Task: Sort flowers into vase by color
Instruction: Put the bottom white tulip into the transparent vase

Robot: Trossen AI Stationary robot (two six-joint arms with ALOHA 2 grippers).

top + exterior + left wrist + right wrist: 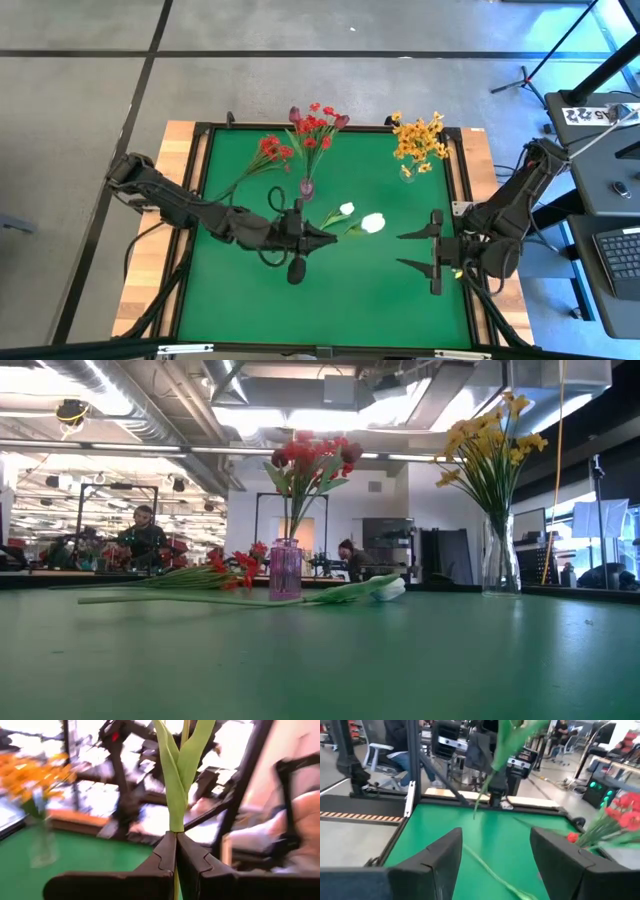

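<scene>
My left gripper (333, 240) hangs over the table's middle, pointing level, shut on a white-budded flower (372, 222) with green leaves (182, 755). A second white flower (347, 209) lies flat on the green mat; in the low view its bud (385, 588) rests on the mat. A red spray (270, 150) lies at the far left. The purple vase (306, 187) holds red sprays and maroon buds. The clear vase (407, 172) holds yellow sprays. At the right, my right gripper (400, 250) is open with nothing between its fingers. My left gripper pinches the flower's green stem (175, 827) between its two fingers, just below where the leaves begin. The fingers come at it level and lie across the stem. The stem stands roughly upright, its lower end (476, 805) hangs free below the fingers, clear of the mat.
The green mat (330, 310) has a raised black frame, and wooden table edges show at left and right. Both vases stand near the far edge. A stem (490, 870) lies on the mat in front of my right gripper. Desks and people are beyond the table.
</scene>
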